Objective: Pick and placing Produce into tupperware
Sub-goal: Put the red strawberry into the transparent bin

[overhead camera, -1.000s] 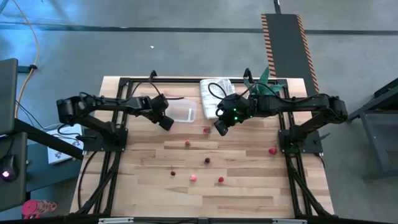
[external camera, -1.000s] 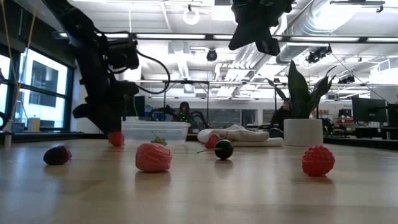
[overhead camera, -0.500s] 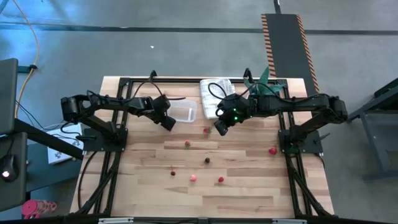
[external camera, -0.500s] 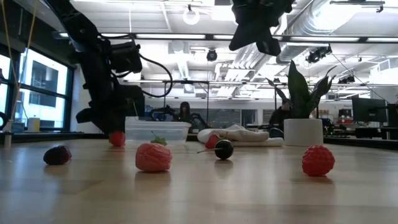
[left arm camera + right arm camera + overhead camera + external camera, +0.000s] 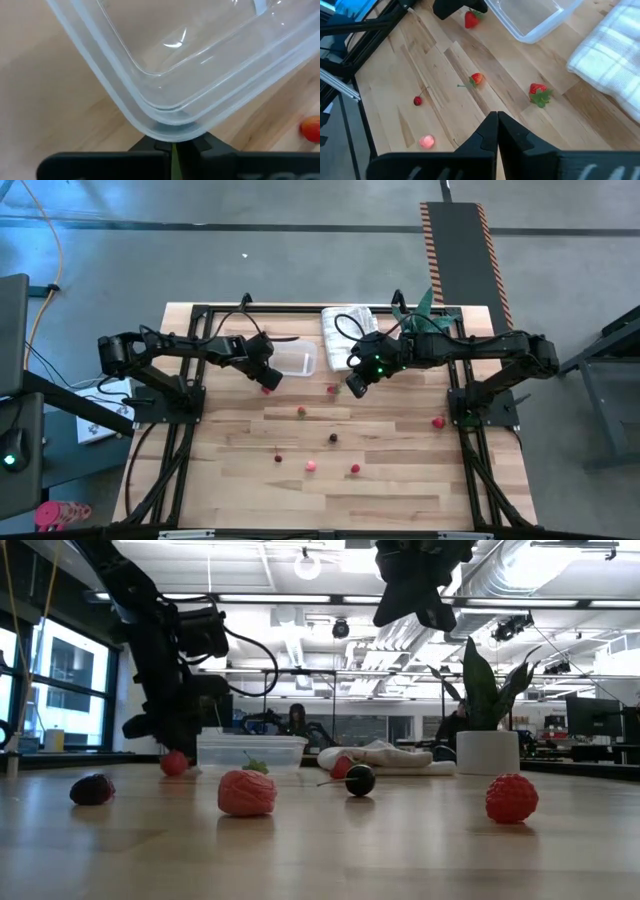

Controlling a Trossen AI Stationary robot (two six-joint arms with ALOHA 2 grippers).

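The clear tub [image 5: 294, 361] sits on the wood near the table's far edge, also seen in the low view [image 5: 250, 752]. My left gripper [image 5: 263, 375] is shut at the tub's near-left corner. A red berry [image 5: 266, 390] lies just beside it on the near side. More berries are scattered toward the middle: red ones [image 5: 331, 390] [image 5: 300, 411], a dark one [image 5: 334, 438], a pink one [image 5: 311, 465] and one toward the right [image 5: 438, 422]. My right gripper [image 5: 354, 387] is shut and hangs well above the table [image 5: 415, 600], right of the tub. My left gripper has its shut fingertips [image 5: 172, 142] right against the underside of the tub's rounded corner [image 5: 170, 125], coming in low and pointing mostly down from the table's left. The tub rests flat on the table. I cannot tell whether the fingers pinch the rim or only touch it.
A folded white towel [image 5: 345, 330] lies right of the tub at the far edge, with a potted plant [image 5: 487, 752] beyond it toward the right. Black frame rails [image 5: 180, 440] run along both sides. In the low view a strawberry [image 5: 247, 792] and a raspberry [image 5: 511, 798] lie nearest the camera.
My left gripper has shifted slightly toward the far edge at the tub's corner. The red berry that it covered now shows on its near side and has rolled a little toward the table's left. My right arm has kept still.
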